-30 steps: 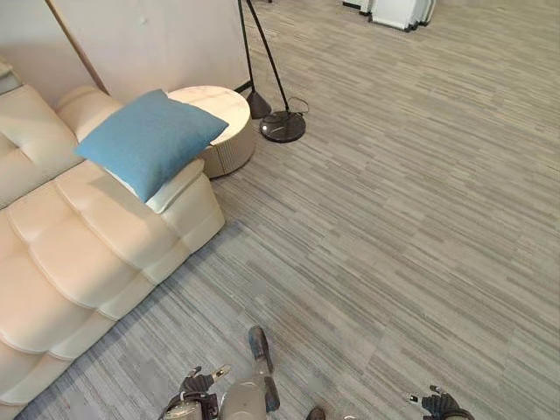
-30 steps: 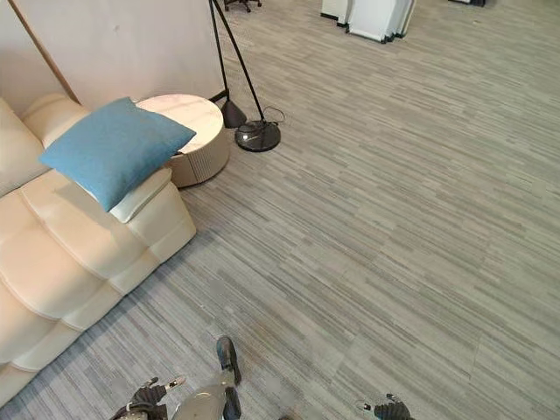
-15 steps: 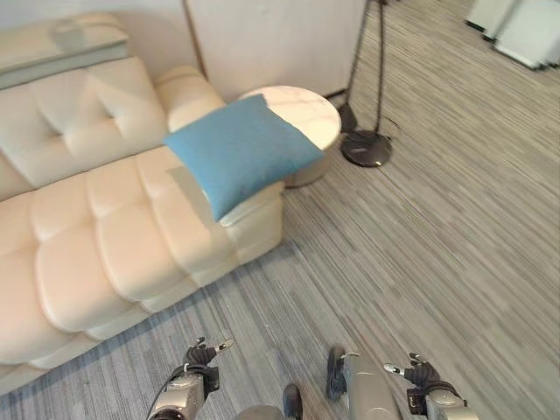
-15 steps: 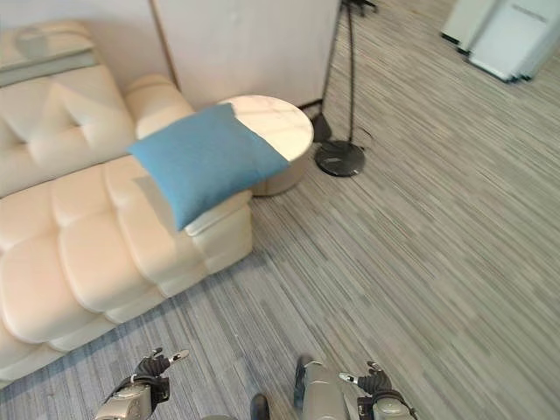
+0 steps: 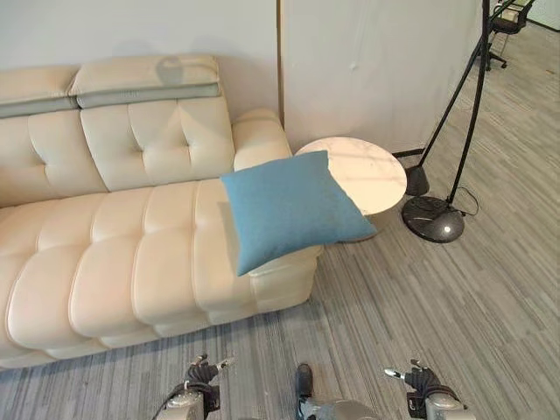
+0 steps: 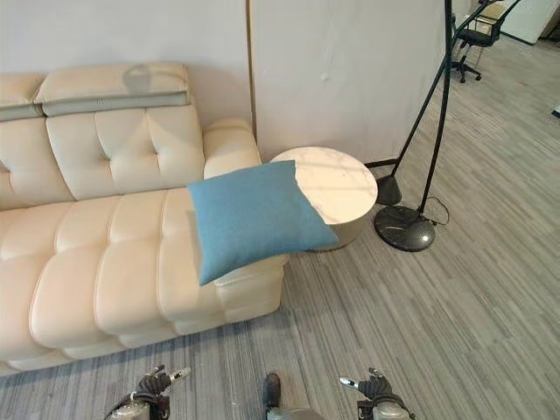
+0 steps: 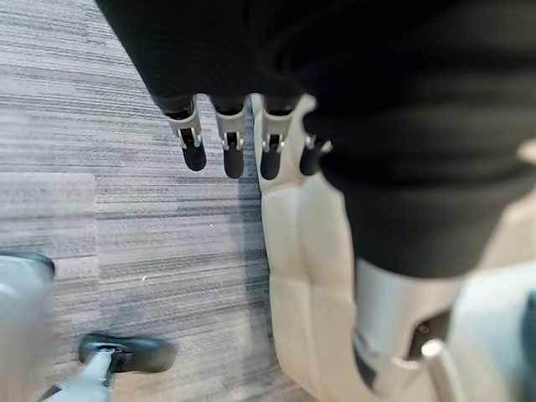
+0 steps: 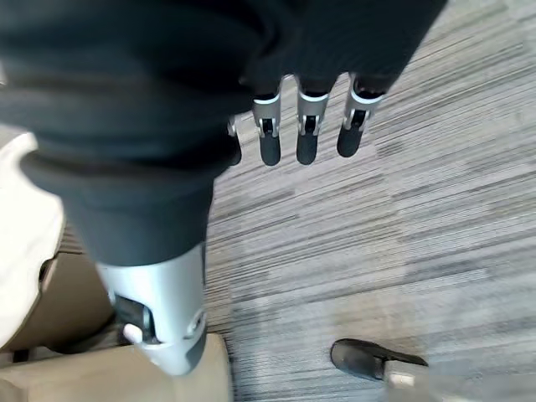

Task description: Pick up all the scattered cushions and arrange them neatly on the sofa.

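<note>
Cushion: a square blue fabric cushion [image 5: 293,208] lay on the right end of a cream tufted leather sofa [image 5: 114,262], over the low armrest, tilted so one corner reached out past the sofa's edge toward the side table.
Sofa: it stood against a pale wall [image 5: 367,61], with padded headrests [image 5: 144,79] along the top of its back; its seat to the left of the cushion was bare.
Side table: a round white marble-topped table [image 5: 372,171] stood just beside the sofa's right end, its top partly covered by the cushion's corner.
Lamp: the round black base of a floor lamp [image 5: 432,219] rested on the floor right of the table, with thin black poles rising from it.
Floor: grey striped carpet [image 5: 455,315] spread in front of the sofa and off to the right.
Chair: a black office chair [image 6: 477,35] stood far back on the right.
Left hand: the left hand [image 5: 198,385] hung low near the carpet in front of the sofa, its fingers [image 7: 232,155] straight, slightly apart and empty.
Right hand: the right hand [image 5: 423,387] hung low over the carpet, well apart from the cushion, its fingers [image 8: 306,138] straight, spread a little and empty.
</note>
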Robot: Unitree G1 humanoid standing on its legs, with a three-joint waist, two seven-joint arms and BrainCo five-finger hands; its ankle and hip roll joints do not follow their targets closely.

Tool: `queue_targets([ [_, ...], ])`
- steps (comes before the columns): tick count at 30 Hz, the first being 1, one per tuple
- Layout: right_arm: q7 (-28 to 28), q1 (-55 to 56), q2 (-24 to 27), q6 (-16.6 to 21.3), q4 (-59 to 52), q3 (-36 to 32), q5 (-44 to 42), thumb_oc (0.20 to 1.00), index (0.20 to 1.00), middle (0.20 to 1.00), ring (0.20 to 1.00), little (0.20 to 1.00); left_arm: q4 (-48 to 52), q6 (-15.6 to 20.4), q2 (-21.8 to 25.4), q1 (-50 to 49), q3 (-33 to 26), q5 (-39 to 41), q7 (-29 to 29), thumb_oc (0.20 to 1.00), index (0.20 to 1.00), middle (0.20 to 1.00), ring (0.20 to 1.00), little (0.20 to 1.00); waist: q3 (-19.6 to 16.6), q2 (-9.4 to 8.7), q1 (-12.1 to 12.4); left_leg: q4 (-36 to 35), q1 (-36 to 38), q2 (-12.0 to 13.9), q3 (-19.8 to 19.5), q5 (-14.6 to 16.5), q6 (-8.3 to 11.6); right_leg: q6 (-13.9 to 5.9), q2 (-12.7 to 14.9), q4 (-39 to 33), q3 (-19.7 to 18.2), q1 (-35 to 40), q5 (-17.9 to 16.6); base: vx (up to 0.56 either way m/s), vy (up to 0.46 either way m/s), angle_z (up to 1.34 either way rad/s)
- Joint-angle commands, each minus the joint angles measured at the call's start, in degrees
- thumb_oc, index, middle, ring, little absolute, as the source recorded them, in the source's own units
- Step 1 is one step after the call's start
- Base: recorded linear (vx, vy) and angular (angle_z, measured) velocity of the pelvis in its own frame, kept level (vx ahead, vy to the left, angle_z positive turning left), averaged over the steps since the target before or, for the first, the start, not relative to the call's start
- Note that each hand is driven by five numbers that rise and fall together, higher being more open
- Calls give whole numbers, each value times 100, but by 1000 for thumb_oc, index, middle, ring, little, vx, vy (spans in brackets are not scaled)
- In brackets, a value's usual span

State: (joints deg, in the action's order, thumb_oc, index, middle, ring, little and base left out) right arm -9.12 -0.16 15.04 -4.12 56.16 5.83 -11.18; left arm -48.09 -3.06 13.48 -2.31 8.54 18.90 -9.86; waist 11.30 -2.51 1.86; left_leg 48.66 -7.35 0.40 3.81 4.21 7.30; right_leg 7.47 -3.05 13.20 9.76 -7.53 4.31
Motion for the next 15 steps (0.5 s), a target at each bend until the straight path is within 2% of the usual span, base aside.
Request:
queue_targets([
  [1, -22, 178, 258, 21, -126, 167, 63, 1000, 1000, 1000, 1000, 1000, -373, -2, 125, 123, -228, -75, 9, 1000, 1000, 1000, 1000, 1000, 36, -120, -366, -3033, 189, -235, 266, 59, -625, -953, 308, -1457, -278, 1069, -122, 270, -77, 8],
  [2, -23, 169, 260, 17, -146, 179, 92, 1000, 1000, 1000, 1000, 1000, -438, -14, 136, 69, -229, -142, 19, 1000, 1000, 1000, 1000, 1000, -19, -88, -368, -3859, 233, -270, 234, -93, -650, -983, 266, -1519, -267, 1107, -121, 253, -10, 15],
  [3, -32, 172, 272, 7, -160, 196, 123, 1000, 1000, 1000, 1000, 1000, -468, -27, 139, 35, -224, -180, 19, 1000, 1000, 1000, 1000, 1000, -42, -50, -383, -4460, 263, -259, 239, -456, -605, -990, 235, -1565, -233, 1175, -98, 258, 11, 9],
  [4, -36, 174, 274, 13, -162, 204, 149, 1000, 1000, 1000, 1000, 1000, -538, -50, 127, 22, -228, -216, 22, 1000, 1000, 1000, 1000, 1000, -62, 3, -397, -4868, 158, -202, 290, -739, -540, -980, 191, -1589, -197, 1236, -52, 209, 22, -1],
  [6, -54, 176, 281, 21, -147, 210, 173, 1000, 1000, 1000, 1000, 1000, -587, -55, 128, 24, -205, -295, 13, 1000, 1000, 1000, 1000, 1000, -30, 58, -418, -5354, 78, -176, 453, -1037, -437, -938, 152, -1598, -123, 1349, 23, 199, 44, 4],
  [8, -42, 160, 285, 5, -150, 240, 196, 1000, 1000, 1000, 1000, 1000, -604, -52, 129, 16, -241, -282, 32, 1000, 1000, 1000, 1000, 1000, -22, 112, -390, -5366, 46, -178, 480, -1110, -377, -917, 83, -1592, -158, 1451, 81, 243, 73, -8],
  [10, -7, 174, 268, -26, -138, 295, 287, 1000, 1000, 1000, 1000, 1000, -692, -56, 120, -49, -288, -257, 36, 1000, 1000, 1000, 1000, 1000, -99, 140, -382, -5366, 156, -167, 404, -1086, -429, -926, 44, -1601, -233, 1589, 190, 352, 132, -19],
  [12, 15, 163, 217, -21, -156, 327, 334, 1000, 1000, 1000, 1000, 1000, -792, -50, 100, -98, -322, -222, 26, 1000, 1000, 1000, 1000, 1000, -235, 81, -345, -5366, 332, -217, 428, -1023, -498, -970, 165, -1558, -257, 1733, 386, 452, 200, -44],
  [15, 21, 154, 192, -27, -161, 347, 352, 1000, 1000, 1000, 1000, 1000, -822, -56, 105, -112, -325, -223, 21, 1000, 1000, 1000, 1000, 1000, -251, 49, -320, -5366, 395, -243, 442, -968, -554, -1006, 213, -1455, -278, 1740, 454, 220, 122, -18],
])
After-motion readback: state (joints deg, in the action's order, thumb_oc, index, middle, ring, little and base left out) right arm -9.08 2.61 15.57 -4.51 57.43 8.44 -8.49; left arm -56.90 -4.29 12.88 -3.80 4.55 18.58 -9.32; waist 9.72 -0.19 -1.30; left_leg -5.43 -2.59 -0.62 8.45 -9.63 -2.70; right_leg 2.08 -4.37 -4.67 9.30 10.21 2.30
